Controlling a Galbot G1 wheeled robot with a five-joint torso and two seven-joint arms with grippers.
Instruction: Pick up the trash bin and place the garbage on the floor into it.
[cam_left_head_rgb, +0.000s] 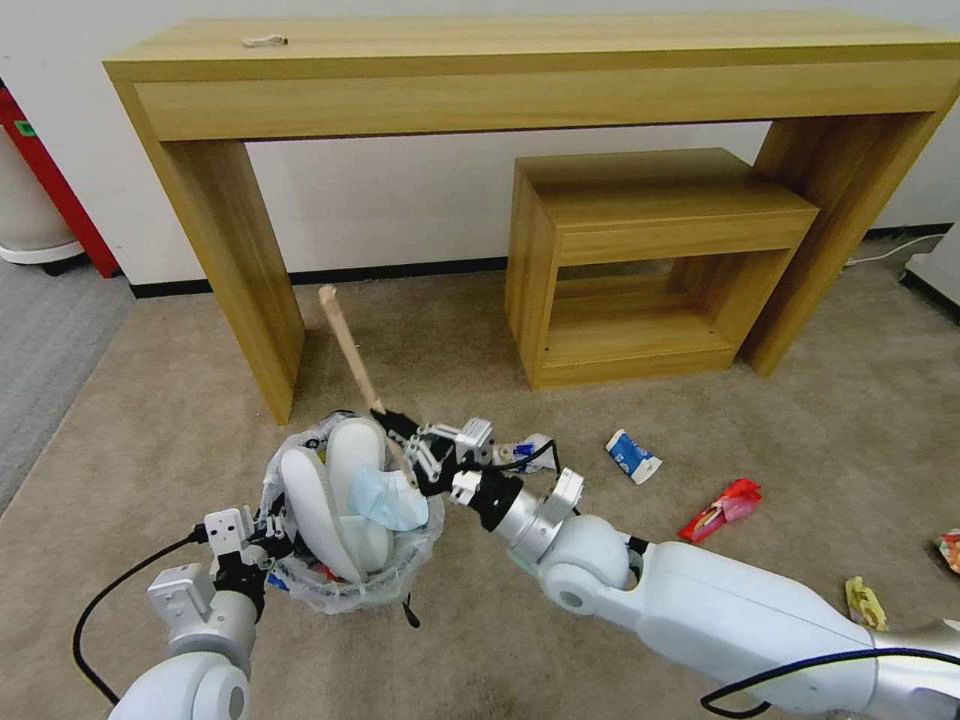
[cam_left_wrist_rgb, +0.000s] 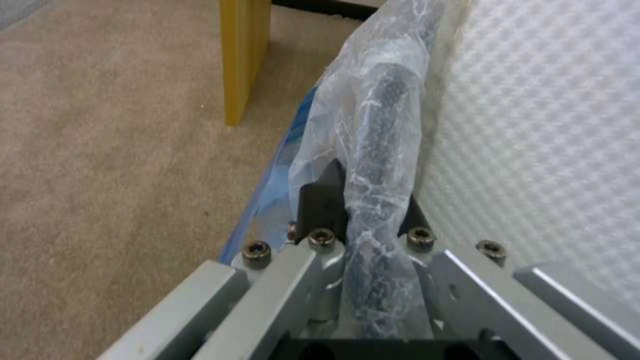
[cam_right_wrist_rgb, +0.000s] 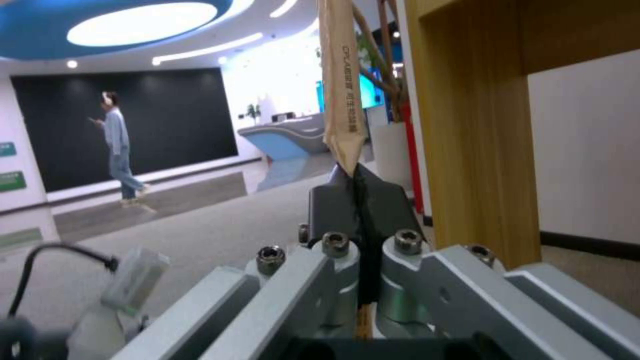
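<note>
left gripper (cam_left_head_rgb: 262, 540) clamped on rim of trash bin (cam_left_head_rgb: 340, 585), held nr the carpet w/ white slippers (cam_left_head_rgb: 335, 495) + blue mask (cam_left_head_rgb: 392, 500) already inside. right gripper (cam_left_head_rgb: 408, 440) pinches wooden stick (cam_left_head_rgb: 350, 345) over bin, not dropped yet. farther out on the floor: carton (cam_left_head_rgb: 632, 456), red wrapper (cam_left_head_rgb: 722, 507), yellow wrapper (cam_left_head_rgb: 865, 603) still to go.

Small dark lettering along the wooden stick (cam_right_wrist_rgb: 341, 95), too blurred to read with certainty

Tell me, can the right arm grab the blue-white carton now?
Probably not yet: the right gripper is shut on the stick above the bin. The carton lies bare on the carpet near that arm.
</note>
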